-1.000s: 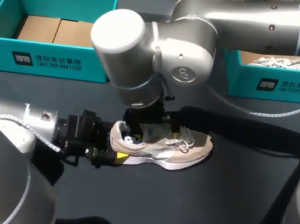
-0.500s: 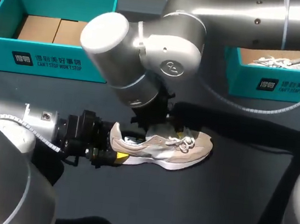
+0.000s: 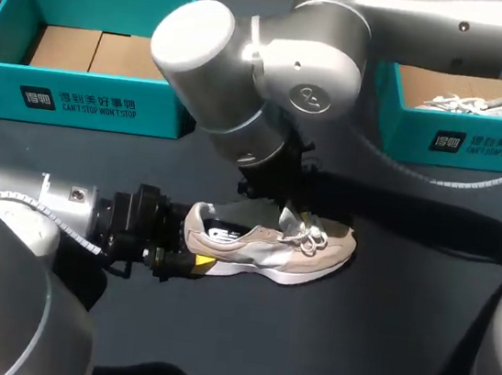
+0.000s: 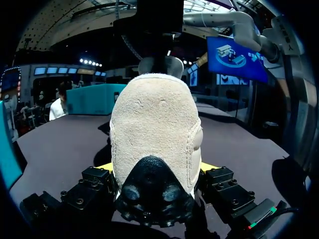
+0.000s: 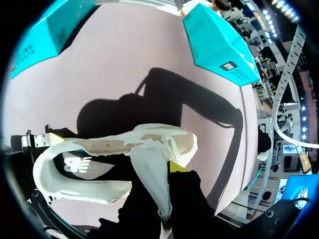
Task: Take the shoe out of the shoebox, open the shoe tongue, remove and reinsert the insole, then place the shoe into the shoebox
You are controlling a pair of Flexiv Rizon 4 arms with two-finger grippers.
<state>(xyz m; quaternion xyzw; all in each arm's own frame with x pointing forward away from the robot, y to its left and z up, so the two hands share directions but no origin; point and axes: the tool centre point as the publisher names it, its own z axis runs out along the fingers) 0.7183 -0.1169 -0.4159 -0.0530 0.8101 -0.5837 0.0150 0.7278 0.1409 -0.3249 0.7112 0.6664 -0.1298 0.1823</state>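
Beige shoe [image 3: 271, 246] heel clamped in left fingers [image 3: 204, 261], right fingers [image 5: 177, 167] pinching tongue [image 5: 152, 172], now drawn toward toe

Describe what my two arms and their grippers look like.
The left arm and right arm are silver-grey tubes with rounded joint caps; the right bears an engraved looped mark. A white spiral cable runs along each. The left gripper and right gripper are black with yellow tips.
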